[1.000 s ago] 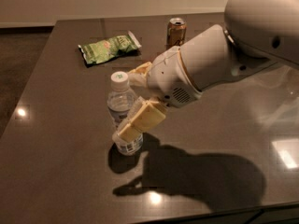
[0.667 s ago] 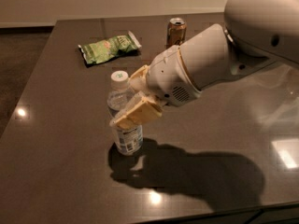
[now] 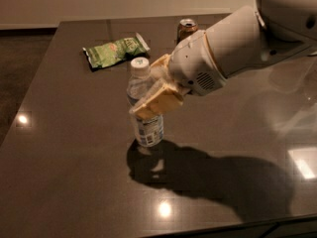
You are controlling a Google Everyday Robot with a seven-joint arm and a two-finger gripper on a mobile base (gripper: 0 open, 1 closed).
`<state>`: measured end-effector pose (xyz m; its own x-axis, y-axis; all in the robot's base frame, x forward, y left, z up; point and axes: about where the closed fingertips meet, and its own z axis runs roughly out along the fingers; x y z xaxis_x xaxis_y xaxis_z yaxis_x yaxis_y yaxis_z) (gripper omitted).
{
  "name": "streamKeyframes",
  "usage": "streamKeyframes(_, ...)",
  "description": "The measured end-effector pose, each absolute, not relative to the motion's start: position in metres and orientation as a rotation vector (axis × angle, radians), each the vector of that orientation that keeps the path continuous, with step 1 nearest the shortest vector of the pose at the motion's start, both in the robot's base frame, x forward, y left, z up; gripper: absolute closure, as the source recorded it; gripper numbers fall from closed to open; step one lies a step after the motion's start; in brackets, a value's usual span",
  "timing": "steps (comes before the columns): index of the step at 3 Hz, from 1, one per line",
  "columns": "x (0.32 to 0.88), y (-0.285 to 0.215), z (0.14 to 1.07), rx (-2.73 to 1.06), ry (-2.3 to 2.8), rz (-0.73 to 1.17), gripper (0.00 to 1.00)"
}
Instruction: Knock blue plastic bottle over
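Tabletop (image 3: pixel 64 148): dark, glossy, hard slab with small bright light spots reflected in it.

Far left-centre: green snack bag (image 3: pixel 115 51), crinkled foil, lying flat and lumpy. Contents hidden.

Centre: blue plastic bottle (image 3: pixel 147 131), well in front of the bag and toward the table's middle. Clear ribbed plastic, white ridged screw cap on, blue-and-white printed label round the lower half. Near upright, with the cap leaning slightly left. Fill level unreadable. Cannot tell whether its base rests on the surface; a broad dark shadow spreads from under it to the right.

Gripper (image 3: pixel 151 93): tan, matte, blocky pads lying across the bottle's upper body, just below the cap and touching it. The pincer is clenched on the bottle.

Right of centre, at the far edge: brown-gold drink can (image 3: pixel 186 29), metal, cylindrical, upright, partly hidden behind the arm. Top unreadable.

Right: robot arm (image 3: pixel 233 48), smooth white rounded shell with a small vent grille, reaching in from the upper right.
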<state>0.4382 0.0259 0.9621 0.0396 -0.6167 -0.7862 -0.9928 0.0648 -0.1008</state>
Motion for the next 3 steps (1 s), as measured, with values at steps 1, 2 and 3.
streamKeyframes(1, 0.455, 0.005, 0.978, -1.649, 1.667, 0.591, 1.0)
streamKeyframes(2, 0.467, -0.013, 0.987, -1.699, 1.707, 0.456, 1.0)
streamKeyframes(3, 0.476, -0.024, 0.983, -1.771, 1.753, 0.319, 1.0)
